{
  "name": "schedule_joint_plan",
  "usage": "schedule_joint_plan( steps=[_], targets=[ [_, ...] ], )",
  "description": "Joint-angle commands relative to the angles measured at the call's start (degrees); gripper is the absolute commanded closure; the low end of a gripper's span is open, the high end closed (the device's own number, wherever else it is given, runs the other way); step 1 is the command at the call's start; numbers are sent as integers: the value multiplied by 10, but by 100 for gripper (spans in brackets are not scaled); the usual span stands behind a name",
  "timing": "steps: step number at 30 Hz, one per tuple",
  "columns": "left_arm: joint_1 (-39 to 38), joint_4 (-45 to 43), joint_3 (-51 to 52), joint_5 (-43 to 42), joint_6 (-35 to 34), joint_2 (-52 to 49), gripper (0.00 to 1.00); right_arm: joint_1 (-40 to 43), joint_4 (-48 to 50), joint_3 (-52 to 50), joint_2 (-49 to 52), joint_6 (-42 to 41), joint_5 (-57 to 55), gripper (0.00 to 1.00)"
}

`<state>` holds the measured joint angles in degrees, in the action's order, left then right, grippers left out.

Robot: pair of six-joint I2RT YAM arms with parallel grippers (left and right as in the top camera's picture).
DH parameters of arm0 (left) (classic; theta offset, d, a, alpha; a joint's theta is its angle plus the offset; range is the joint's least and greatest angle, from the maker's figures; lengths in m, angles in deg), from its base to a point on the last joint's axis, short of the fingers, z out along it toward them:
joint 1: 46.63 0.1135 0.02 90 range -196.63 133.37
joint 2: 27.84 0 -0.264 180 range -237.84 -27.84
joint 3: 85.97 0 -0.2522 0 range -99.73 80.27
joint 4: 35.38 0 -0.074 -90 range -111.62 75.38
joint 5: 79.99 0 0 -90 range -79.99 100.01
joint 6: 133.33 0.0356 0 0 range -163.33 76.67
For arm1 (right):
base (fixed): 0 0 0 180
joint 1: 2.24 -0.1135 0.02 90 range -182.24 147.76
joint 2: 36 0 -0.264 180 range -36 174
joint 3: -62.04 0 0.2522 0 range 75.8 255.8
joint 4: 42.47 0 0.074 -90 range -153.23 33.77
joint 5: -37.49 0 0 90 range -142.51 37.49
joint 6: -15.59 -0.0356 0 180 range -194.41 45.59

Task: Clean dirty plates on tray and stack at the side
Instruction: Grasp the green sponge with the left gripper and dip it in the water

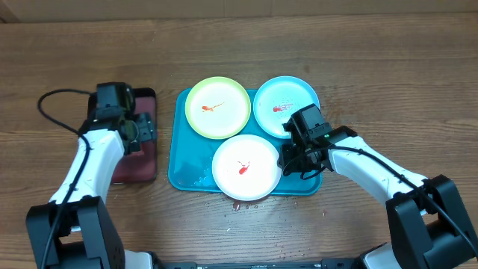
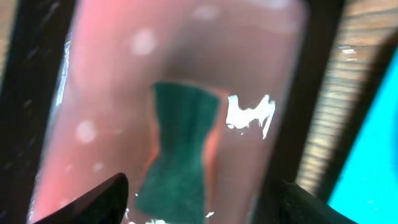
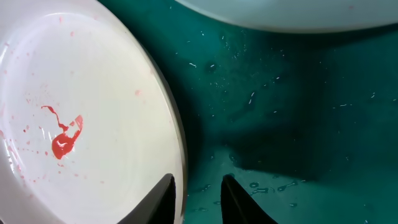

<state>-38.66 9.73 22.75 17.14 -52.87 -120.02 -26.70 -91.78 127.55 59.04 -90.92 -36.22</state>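
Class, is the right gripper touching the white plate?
Cannot tell. In the right wrist view the right gripper straddles the rim of the white plate, one finger over the plate, one over the tray, but neither contact nor gap is plain.

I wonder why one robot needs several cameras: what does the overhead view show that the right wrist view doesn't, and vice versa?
Only the overhead shows the lime-green plate, the whole blue tray and the reddish tray beside it. Only the right wrist shows fine red specks on the white plate and tiny water droplets on the tray floor. Both show that plate's red smear, part of the cyan plate, and the right gripper at the white plate's rim.
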Motion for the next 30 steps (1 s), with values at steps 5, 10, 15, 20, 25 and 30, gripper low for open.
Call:
schedule_joint_plan(
  steps=[5, 10, 15, 20, 25, 30],
  targets=[
    [29, 11, -5, 17, -44, 0, 31, -3, 3, 7, 3, 0, 3, 74],
    [29, -14, 0, -1, -5, -33, 35, -3, 2, 7, 3, 0, 3, 74],
    [29, -36, 0, -12, 4, -63, 46, -3, 1, 7, 3, 0, 3, 74],
    [29, -49, 0, -28, 3, -92, 55, -3, 1, 7, 3, 0, 3, 75],
    [28, -50, 0, -56, 4, -123, 96, -3, 1, 7, 3, 0, 3, 75],
    [22, -49, 0, -86, 12, -131, 96, -3, 1, 7, 3, 0, 3, 78]
  ],
)
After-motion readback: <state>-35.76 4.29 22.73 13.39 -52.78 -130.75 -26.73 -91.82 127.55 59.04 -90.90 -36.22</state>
